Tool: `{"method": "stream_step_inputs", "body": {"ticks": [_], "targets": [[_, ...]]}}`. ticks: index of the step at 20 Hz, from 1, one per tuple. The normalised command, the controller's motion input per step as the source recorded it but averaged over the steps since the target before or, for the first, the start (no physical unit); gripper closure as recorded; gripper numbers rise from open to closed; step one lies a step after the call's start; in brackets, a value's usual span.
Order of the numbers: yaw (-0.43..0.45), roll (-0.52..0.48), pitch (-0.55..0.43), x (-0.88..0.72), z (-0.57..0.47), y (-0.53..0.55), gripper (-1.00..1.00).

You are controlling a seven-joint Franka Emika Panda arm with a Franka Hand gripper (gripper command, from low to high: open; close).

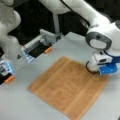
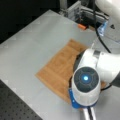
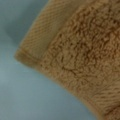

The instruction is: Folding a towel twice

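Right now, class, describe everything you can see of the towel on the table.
The towel is an orange-brown square of thick, looped terry with flat woven stripe bands near two opposite edges. It lies spread flat and unfolded on the grey table, turned like a diamond in both front views. The arm's end is down at its corner at a front view's right; the gripper itself is visible there. The wrist view shows one corner close up: fluffy pile, ribbed border, bare table beside it.

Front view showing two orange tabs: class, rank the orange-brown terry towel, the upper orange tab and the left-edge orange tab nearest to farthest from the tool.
1. Orange-brown terry towel: right corner at the tool.
2. Upper orange tab, beside grey fixture.
3. Left-edge orange tab, far left.
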Motion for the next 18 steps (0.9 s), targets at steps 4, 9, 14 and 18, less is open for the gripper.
{"method": "stream_step_inputs", "body": {"ticks": [4, 9, 14, 18], "targets": [[0.100, -0.303, -0.198, 0.06, -0.21, -0.15, -1.00], [0.081, -0.245, -0.228, 0.01, -0.19, -0.16, -1.00], [0.075, -0.206, -0.180, -0.12, -0.14, -0.06, -1.00], [0.073, -0.160, -0.137, -0.20, -0.14, -0.03, -1.00]]}}
